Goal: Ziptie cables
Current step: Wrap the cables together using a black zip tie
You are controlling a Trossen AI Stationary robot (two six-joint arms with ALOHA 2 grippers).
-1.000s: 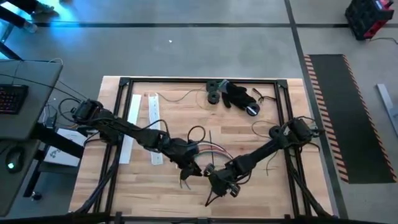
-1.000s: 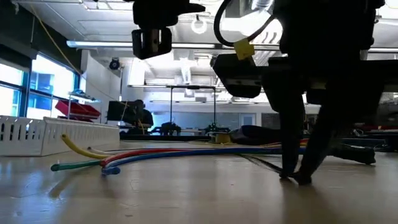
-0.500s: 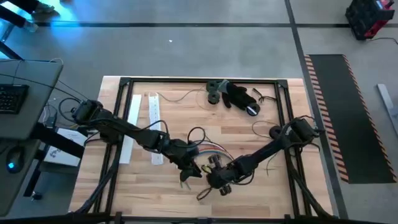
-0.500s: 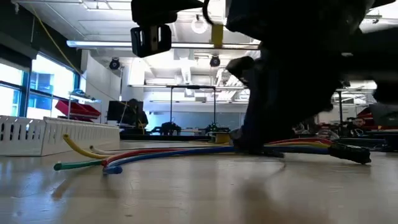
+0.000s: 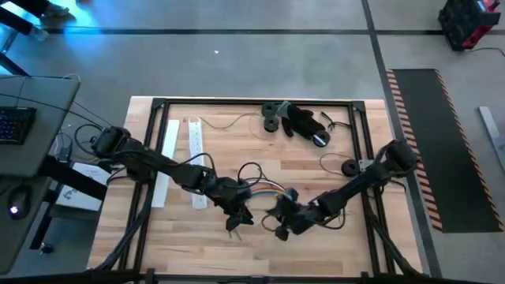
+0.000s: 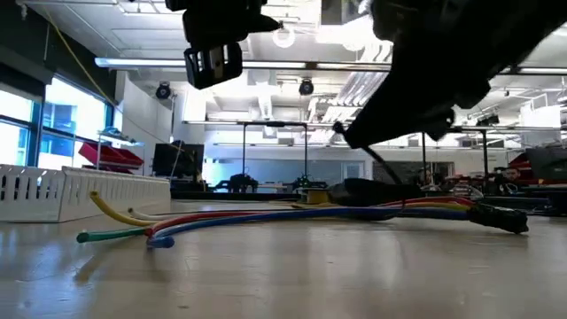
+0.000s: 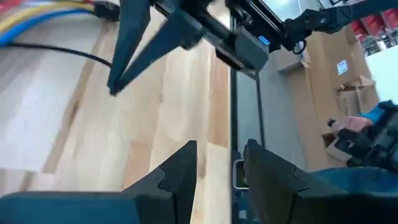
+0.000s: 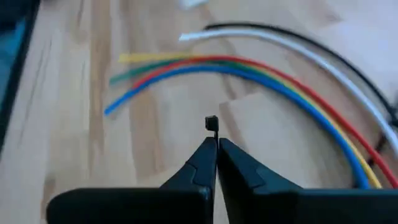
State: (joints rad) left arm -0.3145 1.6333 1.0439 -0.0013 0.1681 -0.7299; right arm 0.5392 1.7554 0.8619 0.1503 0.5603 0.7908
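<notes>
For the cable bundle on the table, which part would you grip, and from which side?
Best guess: grip the cables along the curved mid-run, where the strands lie side by side, not at the free ends, which fan apart. Come straight down from above, fingers straddling the run across its width; the bundle lies flat on the table. The right gripper, shut on a small black piece, already faces it.

Grey floor (image 5: 237, 67), hazard-striped mat (image 5: 422, 150), perhaps windows (image 6: 35, 120) left.

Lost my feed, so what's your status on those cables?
Right gripper shut on a small black piece, above the table. Left gripper open, empty, beside it. Cables loose on the table, untied. Nothing blocking.
</notes>
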